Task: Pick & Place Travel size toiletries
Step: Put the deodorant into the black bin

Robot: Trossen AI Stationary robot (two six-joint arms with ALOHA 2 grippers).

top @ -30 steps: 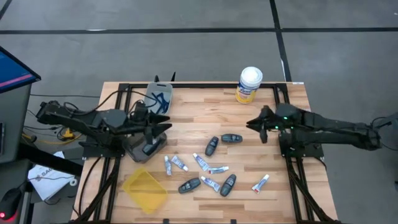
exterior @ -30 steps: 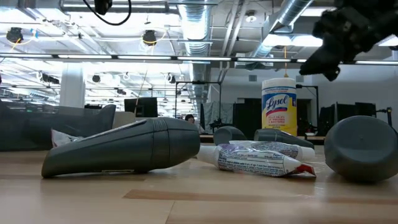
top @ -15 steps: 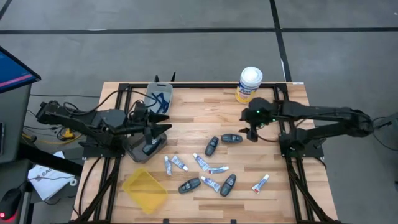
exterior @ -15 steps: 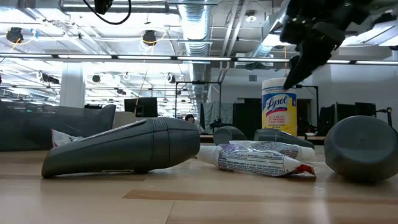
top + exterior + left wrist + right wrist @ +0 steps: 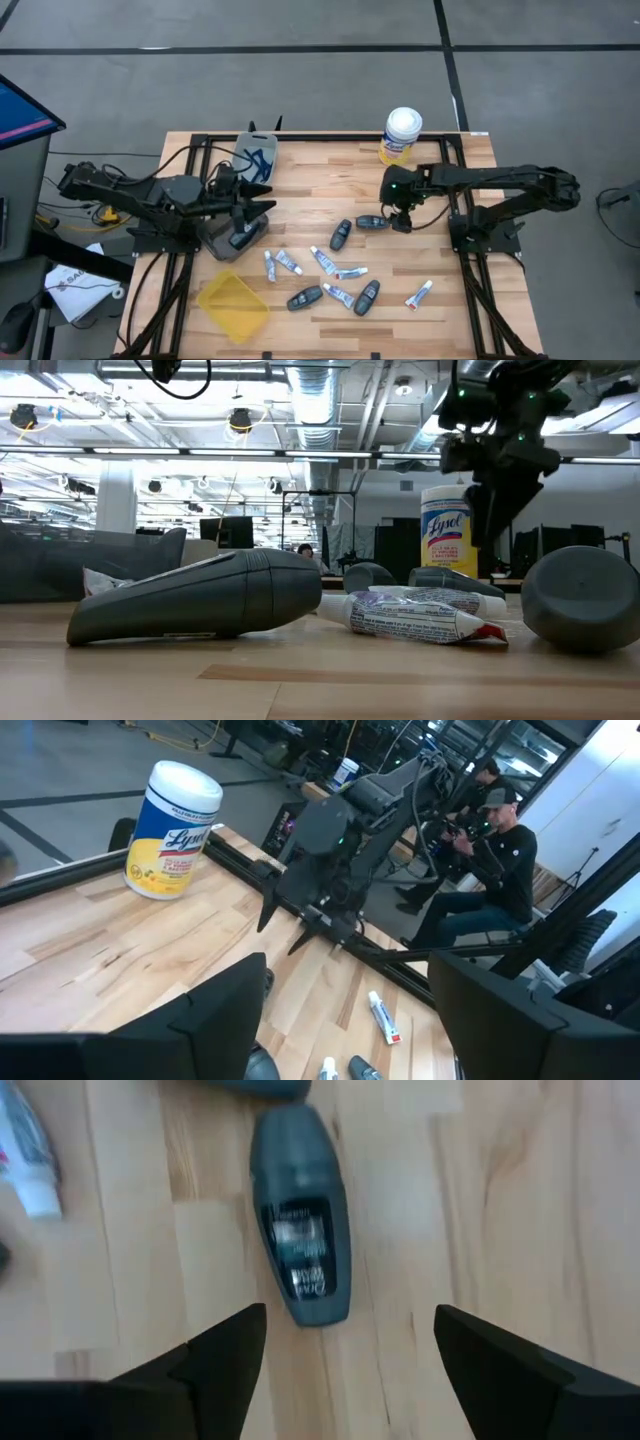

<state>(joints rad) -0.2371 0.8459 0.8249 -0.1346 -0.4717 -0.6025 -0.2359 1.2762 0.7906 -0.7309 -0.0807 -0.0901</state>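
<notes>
In the high view, the right gripper [image 5: 401, 218] hung in the middle right of the frame, just beside a dark grey oval piece [image 5: 372, 222], probably because this was the item chosen for picking. The other toiletries, small white tubes [image 5: 327, 262] and more grey pieces, lay scattered in the lower centre of the wooden table [image 5: 320, 170]. A yellow tray [image 5: 232, 303] lay at the lower left, likely the place for them. The left gripper [image 5: 262, 205] rested at the left side near a grey pouch [image 5: 232, 233], waiting with its fingers apart. The yellow canister [image 5: 401, 137] stood at the upper centre.

In the low view, the right gripper [image 5: 492, 510] came down from the upper right, in front of the canister [image 5: 449, 530]. A white tube [image 5: 420, 615] lay in the centre beside a large grey piece [image 5: 195, 600].

In the left wrist view, the right arm's gripper [image 5: 300, 925] pointed down at the table in the frame's centre, its fingers spread.

In the right wrist view, the grey oval piece [image 5: 300, 1255] lay flat in the upper centre, ahead of the wide open fingers [image 5: 215, 1355], not yet touched.
</notes>
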